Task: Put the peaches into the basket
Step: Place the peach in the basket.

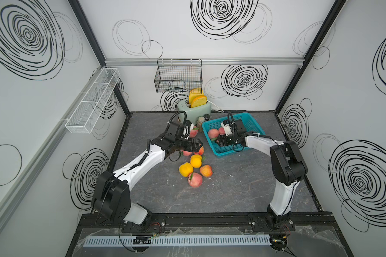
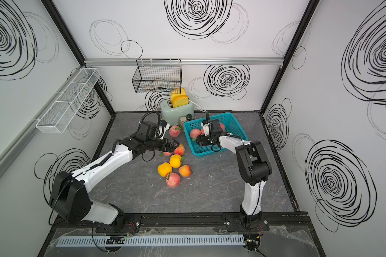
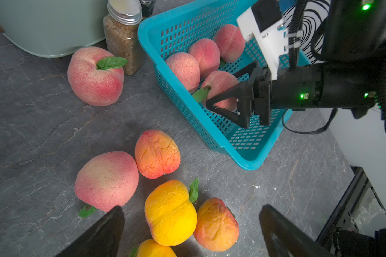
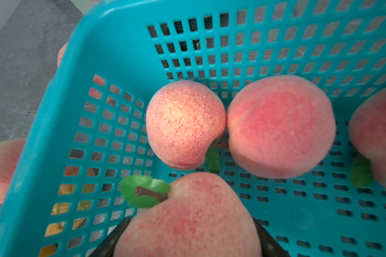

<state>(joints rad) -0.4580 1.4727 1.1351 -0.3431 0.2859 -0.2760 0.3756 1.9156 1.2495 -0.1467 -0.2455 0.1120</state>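
Right gripper (image 3: 221,90) clamps a peach (image 4: 187,222) inside the basket (image 3: 144,33); next, release it there; left gripper (image 3: 192,207) gapes empty over loose peaches (image 1: 195,161) beside the basket.

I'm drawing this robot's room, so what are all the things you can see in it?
tabletop: one, grey marbled, under the fruit
basket: one, teal, on the tabletop
table peaches: seven; three pink, two orange-red, two yellow-orange; loose beside the basket
basket peaches: four, pink, inside the basket
toaster: one, mint green, by the back wall
bread slices: two, yellow-orange, in the toaster
spice jar: one, silver-lidded, between toaster and basket
dark-lidded jar: one, behind the spice jar
wire basket: one, black, back wall
mesh rack: one, white, side wall
left gripper: one, black, open above the table peaches
right gripper: one, black, shut on the held peach, among those four
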